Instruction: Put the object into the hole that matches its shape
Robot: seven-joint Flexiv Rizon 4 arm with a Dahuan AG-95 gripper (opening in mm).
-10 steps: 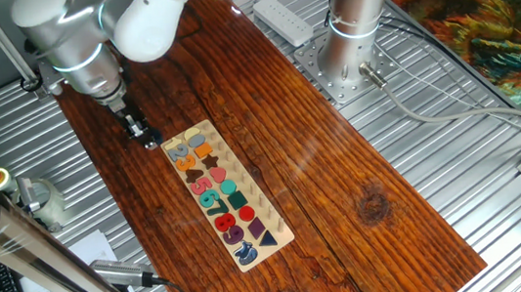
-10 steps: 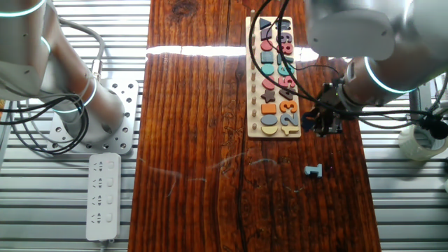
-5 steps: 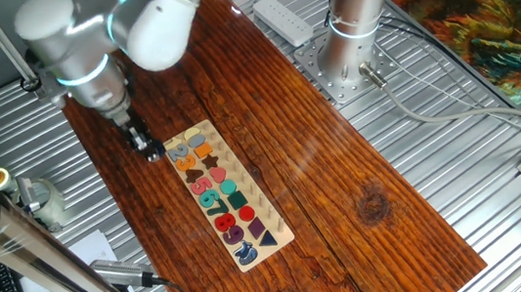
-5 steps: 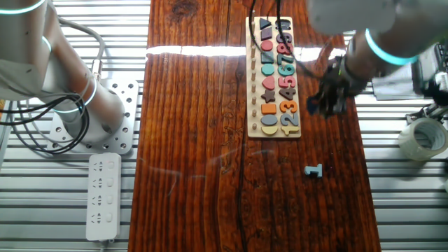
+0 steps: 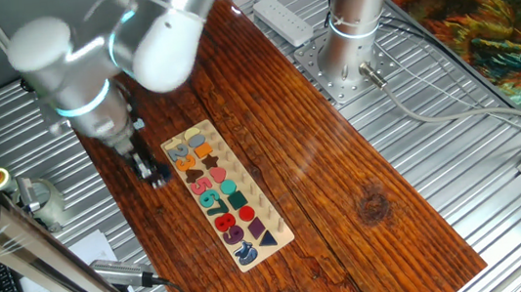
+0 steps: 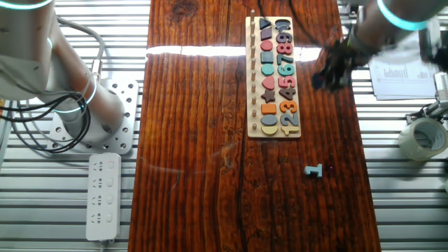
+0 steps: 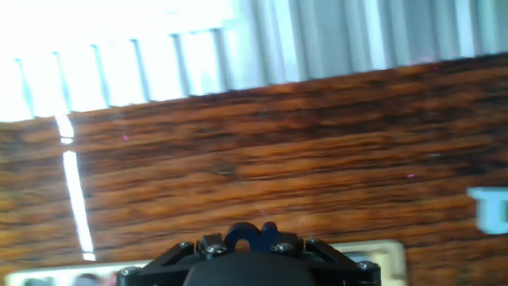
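While clamped in the fingers (image 7: 248, 237), navy piece (image 7: 251, 233) beside the board's (image 6: 274, 130) long edge.

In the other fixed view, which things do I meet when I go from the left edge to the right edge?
Power strip → puzzle board → pale blue piece → gripper → tape roll.

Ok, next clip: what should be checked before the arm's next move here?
1. Navy piece held in the fingers: ok, it shows at their tips in the hand view.
2. Fingers above the board: not ok, they are beside its edge.
3. Matching hole free: cannot tell, too small to see.
4. Pale piece out of the way: ok, it lies apart from the board.
5. Board flat on the table: ok.
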